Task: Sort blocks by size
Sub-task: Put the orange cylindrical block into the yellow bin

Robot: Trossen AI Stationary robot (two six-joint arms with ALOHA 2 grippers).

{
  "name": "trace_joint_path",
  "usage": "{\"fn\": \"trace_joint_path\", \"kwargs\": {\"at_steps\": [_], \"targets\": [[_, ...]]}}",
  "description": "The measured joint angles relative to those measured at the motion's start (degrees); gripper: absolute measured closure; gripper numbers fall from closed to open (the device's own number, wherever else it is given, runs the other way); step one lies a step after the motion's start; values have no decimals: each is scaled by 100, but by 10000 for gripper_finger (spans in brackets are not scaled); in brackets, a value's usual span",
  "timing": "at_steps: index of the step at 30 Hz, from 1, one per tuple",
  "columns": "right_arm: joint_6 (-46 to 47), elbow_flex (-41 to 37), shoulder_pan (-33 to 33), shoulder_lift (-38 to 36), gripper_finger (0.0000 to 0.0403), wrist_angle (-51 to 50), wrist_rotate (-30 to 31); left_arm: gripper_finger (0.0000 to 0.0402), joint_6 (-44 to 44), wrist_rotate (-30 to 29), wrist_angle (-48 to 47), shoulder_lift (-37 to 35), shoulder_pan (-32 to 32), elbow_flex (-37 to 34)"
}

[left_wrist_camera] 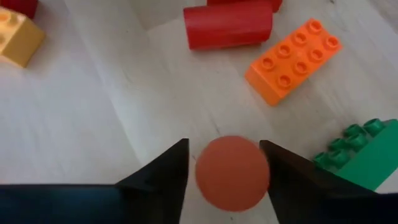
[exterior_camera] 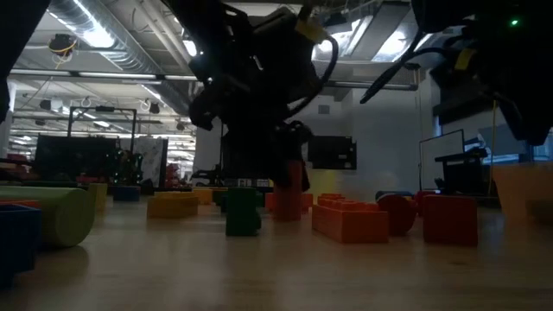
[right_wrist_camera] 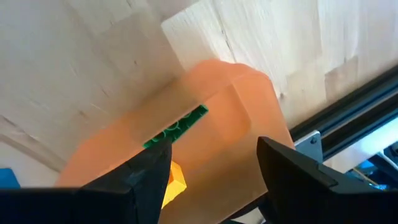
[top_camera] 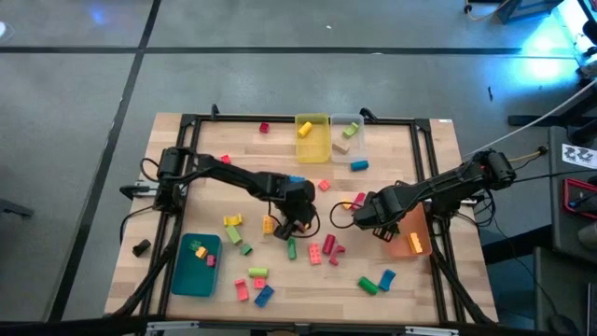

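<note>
My left gripper [top_camera: 297, 222] stands over the middle of the table among scattered blocks, shut on a red round block [left_wrist_camera: 231, 173] that I see end-on. A red cylinder [left_wrist_camera: 228, 25], an orange brick [left_wrist_camera: 292, 59] and a green brick [left_wrist_camera: 360, 155] lie on the wood just beyond it. My right gripper [top_camera: 378, 222] is open and empty above the near-left part of the orange bin [top_camera: 415, 229]. Inside that bin [right_wrist_camera: 236, 106] lie a green brick [right_wrist_camera: 180, 126] and a yellow block [right_wrist_camera: 174, 180]. My left gripper pinches the red round block's curved sides [left_wrist_camera: 202, 174] between its two fingers [left_wrist_camera: 168, 171], which point down from above. The block stands upright below the fingers [exterior_camera: 294, 186]. I cannot tell whether its lower end touches the table.
A teal bin [top_camera: 196, 264] holding small blocks stands at the near left; a yellow bin [top_camera: 312, 138] and a clear bin [top_camera: 347, 135] stand at the far edge. Loose blocks lie across the near half [top_camera: 261, 285]. A black frame rail [top_camera: 438, 187] runs along the right side.
</note>
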Motion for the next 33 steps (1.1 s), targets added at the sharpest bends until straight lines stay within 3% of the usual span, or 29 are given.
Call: {"fn": "trace_joint_path", "kwargs": {"at_steps": [4,18,26,33], "targets": [[-47,0,0,0,164,8,-2,284,-5,0,-32,0,79,0],[-481,0,0,0,164,53,117,284,-327,-2,-58,-426,511,450],[-764,0,0,0,164,216,173,284,-291,-62,-30,-616,1172,845],[-929,0,1,0,164,357,309,279,-109,-456,187,-616,1868,984]]}}
